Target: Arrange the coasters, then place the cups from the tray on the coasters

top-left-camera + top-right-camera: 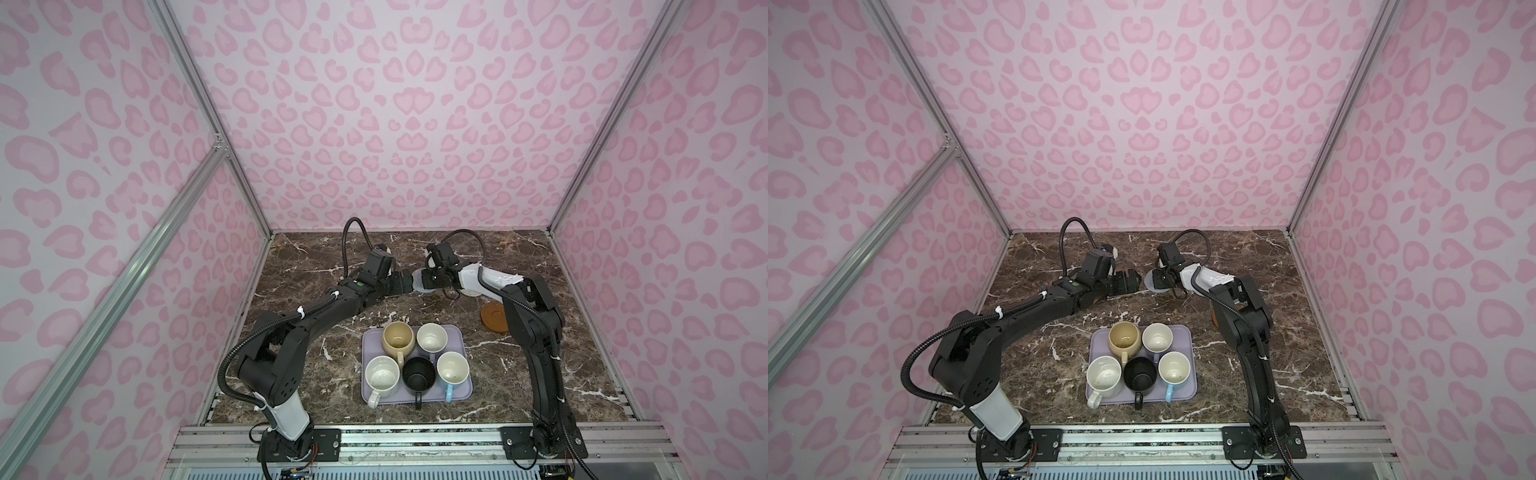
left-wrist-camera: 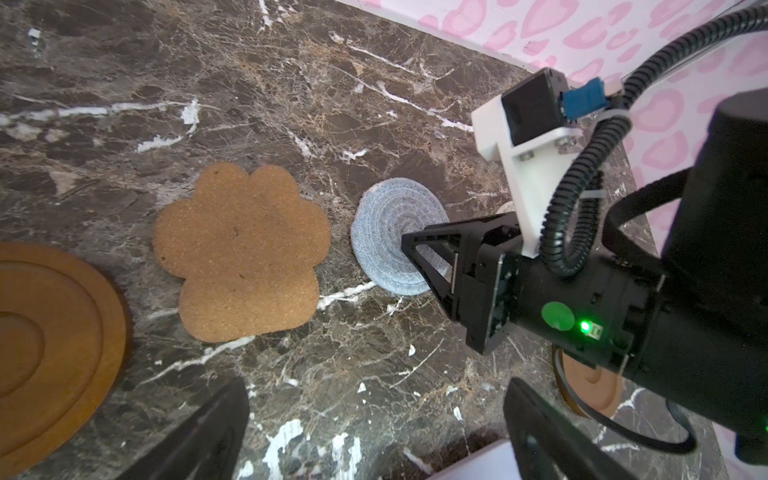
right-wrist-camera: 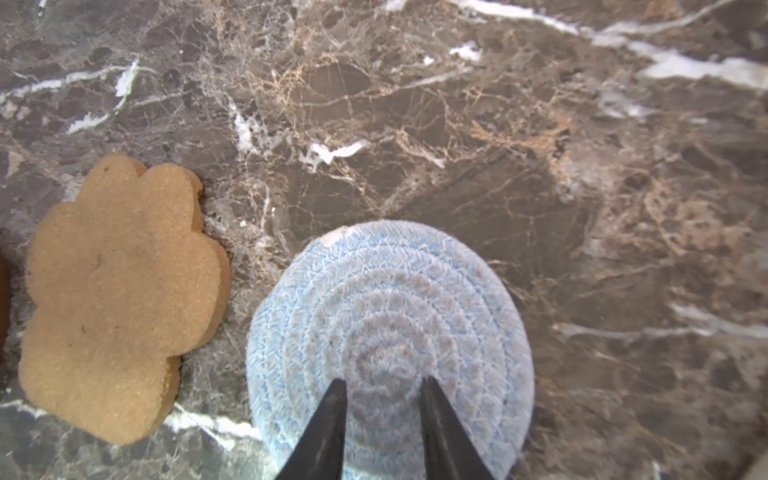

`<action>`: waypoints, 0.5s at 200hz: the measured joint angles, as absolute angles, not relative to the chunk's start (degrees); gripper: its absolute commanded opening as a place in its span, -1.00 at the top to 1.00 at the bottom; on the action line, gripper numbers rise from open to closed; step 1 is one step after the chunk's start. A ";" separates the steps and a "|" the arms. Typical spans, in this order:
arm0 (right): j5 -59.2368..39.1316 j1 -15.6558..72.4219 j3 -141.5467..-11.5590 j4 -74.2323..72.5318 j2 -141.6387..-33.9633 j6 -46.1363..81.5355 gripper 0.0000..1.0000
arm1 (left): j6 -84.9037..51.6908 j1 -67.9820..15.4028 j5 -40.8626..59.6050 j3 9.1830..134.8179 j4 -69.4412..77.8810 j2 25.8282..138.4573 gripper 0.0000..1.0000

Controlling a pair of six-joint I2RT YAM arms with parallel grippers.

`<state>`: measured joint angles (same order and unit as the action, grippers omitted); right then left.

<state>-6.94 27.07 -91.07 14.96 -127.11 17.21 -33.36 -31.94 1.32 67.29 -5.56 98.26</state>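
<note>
My right gripper [image 3: 384,382] hovers low over the blue-grey woven coaster [image 3: 390,291], jaws a narrow gap apart with nothing between them. The coaster lies flat beside the tan paw coaster [image 2: 241,253]. A brown round coaster [image 2: 54,345] lies past the paw one. My left gripper [image 2: 374,399] stands wide open and empty over bare marble, just left of the right gripper [image 1: 422,279] in both top views. A second brown disc [image 1: 494,318] lies by the right arm. Several cups stand on the lavender tray [image 1: 456,336], among them the yellow-beige [image 1: 398,336] and black [image 1: 419,374].
A sliver of a beige woven coaster [image 2: 505,208] shows behind the right gripper. The row of coasters lies behind the tray, mid-table. Pink patterned walls close in the back and sides. The right arm's elbow [image 1: 536,307] rises over the right brown disc.
</note>
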 measured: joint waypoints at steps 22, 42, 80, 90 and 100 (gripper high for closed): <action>-6.42 26.74 -91.39 15.03 -127.39 17.82 0.35 | -33.39 -31.92 1.32 67.07 -5.48 98.26 -0.95; -6.44 26.52 -91.39 14.85 -127.48 17.85 0.35 | -33.39 -31.92 1.32 66.98 -5.43 98.24 -0.95; -6.26 26.74 -92.14 15.90 -127.33 17.74 0.31 | -33.36 -31.92 1.32 66.87 -5.02 97.84 -0.95; -6.22 26.92 -92.90 17.19 -127.39 17.74 0.31 | -33.36 -31.90 1.30 66.87 -5.02 97.73 -0.95; -6.24 26.98 -93.58 18.61 -127.39 17.67 0.30 | -33.36 -31.90 1.28 66.87 -5.02 97.56 -0.95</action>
<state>-6.24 26.98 -93.58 18.61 -127.39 17.67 -33.36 -31.90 1.28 66.87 -5.02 97.56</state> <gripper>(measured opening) 0.347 0.973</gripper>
